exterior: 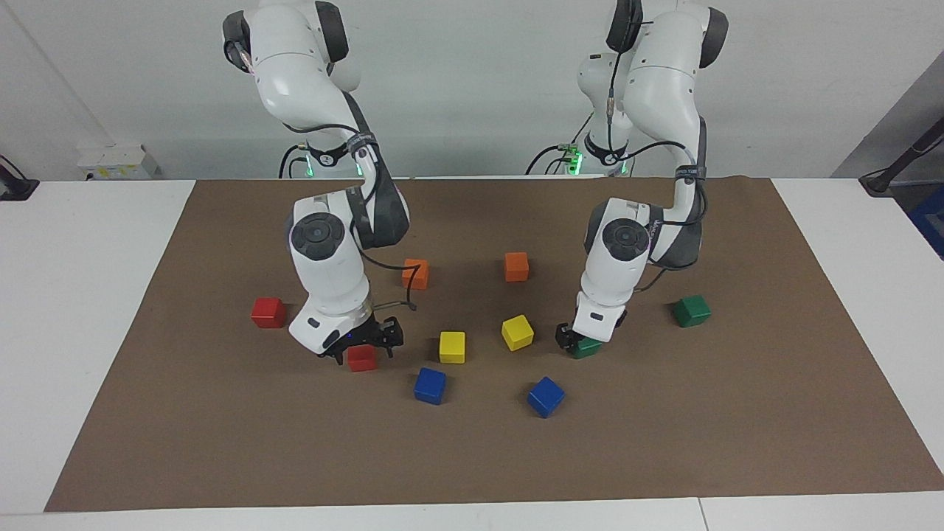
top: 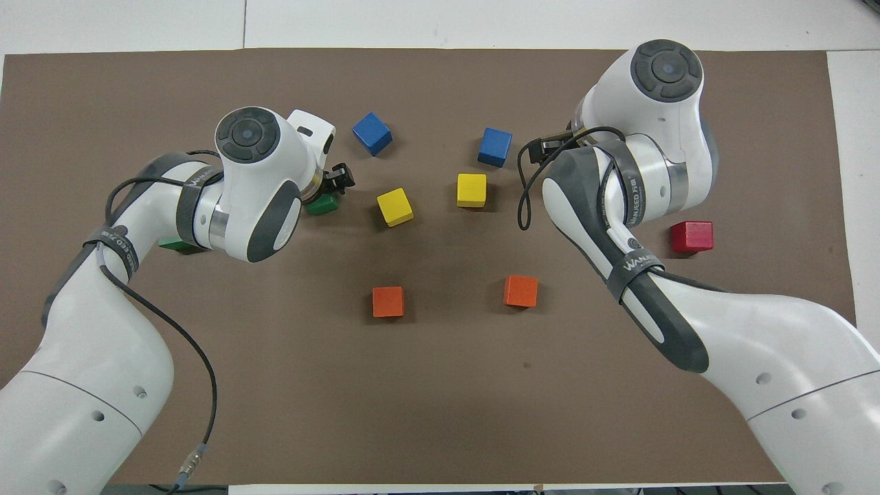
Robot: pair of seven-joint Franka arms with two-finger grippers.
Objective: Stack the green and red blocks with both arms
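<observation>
One red block [exterior: 361,361] lies beside a yellow cube, and my right gripper [exterior: 361,352] is still well above it, open. The second red block [exterior: 268,313] [top: 692,236] sits alone toward the right arm's end of the table. My left gripper [exterior: 582,342] [top: 330,190] is down at a green block [exterior: 588,348] [top: 322,205], which its hand largely covers. The other green block [exterior: 691,310] lies toward the left arm's end, only its edge [top: 173,243] showing under the left arm from overhead. The overhead view hides the right gripper and its red block.
Two yellow cubes [exterior: 452,346] [exterior: 517,332], two blue cubes [exterior: 430,385] [exterior: 546,396] and two orange cubes [exterior: 415,273] [exterior: 516,266] lie in the middle of the brown mat [exterior: 472,457], between the two grippers.
</observation>
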